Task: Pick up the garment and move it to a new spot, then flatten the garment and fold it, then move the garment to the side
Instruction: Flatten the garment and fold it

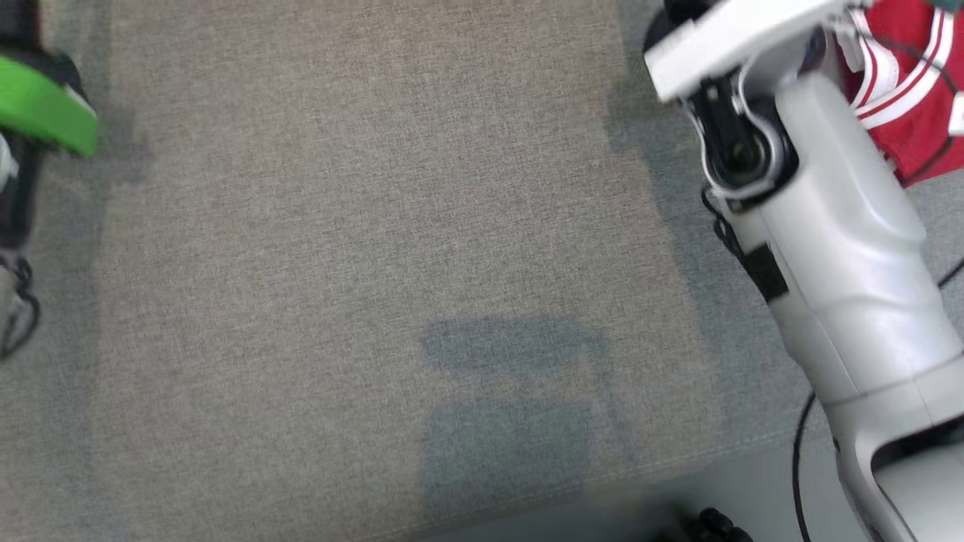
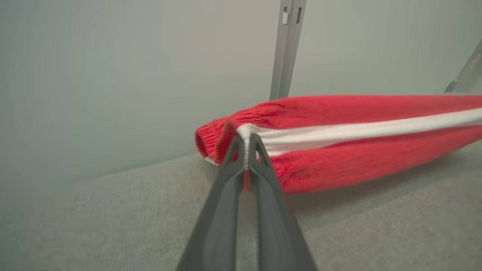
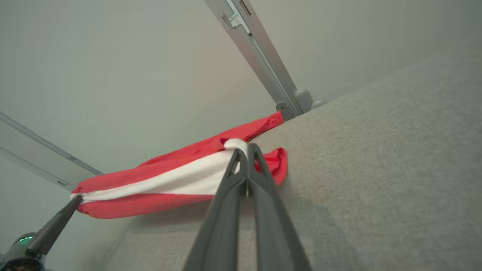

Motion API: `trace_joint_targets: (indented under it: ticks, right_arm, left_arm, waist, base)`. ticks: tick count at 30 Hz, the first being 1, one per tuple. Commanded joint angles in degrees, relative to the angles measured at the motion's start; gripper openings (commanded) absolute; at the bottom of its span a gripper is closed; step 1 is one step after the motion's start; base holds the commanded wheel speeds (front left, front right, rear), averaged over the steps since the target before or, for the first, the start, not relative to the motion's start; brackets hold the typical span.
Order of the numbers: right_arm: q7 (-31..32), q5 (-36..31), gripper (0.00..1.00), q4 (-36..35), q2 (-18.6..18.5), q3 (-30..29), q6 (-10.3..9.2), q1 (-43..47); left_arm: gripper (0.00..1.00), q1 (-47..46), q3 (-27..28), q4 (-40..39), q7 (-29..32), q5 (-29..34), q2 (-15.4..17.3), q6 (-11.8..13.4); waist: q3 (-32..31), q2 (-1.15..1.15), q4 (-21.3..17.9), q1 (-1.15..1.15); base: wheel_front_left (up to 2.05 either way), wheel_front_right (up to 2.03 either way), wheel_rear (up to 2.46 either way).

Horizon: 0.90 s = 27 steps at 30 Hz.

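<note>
The grey cloth-covered tabletop (image 1: pixel 339 263) takes up most of the head view, with the pale right forearm (image 1: pixel 843 248) reaching up along its right side. The red garment (image 2: pixel 357 143), which has a white stripe (image 2: pixel 376 130), hangs stretched between the two hands just above the tabletop, at its far side by the wall. I cannot tell whether its lowest fold touches the cloth. The left hand (image 2: pixel 246 145) is closed on the elastic hem where the stripe ends. The right hand (image 3: pixel 246 150) is closed on the stripe at the other end.

This looks like the carry to a new spot. Both pinches are thin and sit at the very fingertips. A quick swing, or the hands pulling further apart, could slip the fabric out of one hand, and the garment would drop in a heap. If the hands drift closer together, the middle would likely sag, drag on the rough cloth and bunch up before it can be laid flat.
</note>
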Motion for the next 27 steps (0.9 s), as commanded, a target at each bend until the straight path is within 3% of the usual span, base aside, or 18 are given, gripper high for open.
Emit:
trace_joint_targets:
  ticks: [1, 10, 15, 23, 27]
  right_arm:
    - [-0.8, 2.1, 0.00, -1.6, -2.3, 0.4, -0.10, 5.4]
    - [3.1, 9.8, 0.00, -12.4, -12.8, 2.9, -0.12, 32.1]
    - [3.8, 11.7, 0.00, -17.5, -15.9, 1.9, -0.14, 42.9]
    - [5.2, 13.4, 0.00, -28.9, -20.2, -4.6, -0.18, 63.8]
    - [6.2, 14.9, 0.00, -36.2, -19.5, -9.7, -0.17, 70.7]
  left_arm:
    - [0.00, 6.0, 1.4, -2.4, -0.2, 0.4, -0.5, 0.0]
    - [0.00, 37.0, 8.5, -15.7, -0.2, 2.7, -4.2, 0.0]
    - [0.00, 49.5, 11.2, -20.0, -0.2, 3.9, -6.6, 0.4]
    - [0.00, 70.6, 13.9, -30.1, -0.2, 6.7, -11.2, 6.4]
    - [0.00, 75.1, 12.3, -34.2, 0.1, 5.3, -13.8, 7.3]
  waist:
    - [-2.3, 0.49, 0.9, 0.00]
    - [-13.8, 0.49, 2.9, 0.00]
    - [-18.5, 0.49, 3.2, 0.00]
    - [-21.9, 0.49, 4.0, 0.00]
    - [-21.3, 0.49, 5.2, 0.00]
  base:
    - [0.00, 0.00, 0.00]
    - [0.00, 0.00, 0.00]
    - [0.00, 0.00, 0.00]
    - [0.00, 0.00, 0.00]
    - [0.00, 0.00, 0.00]
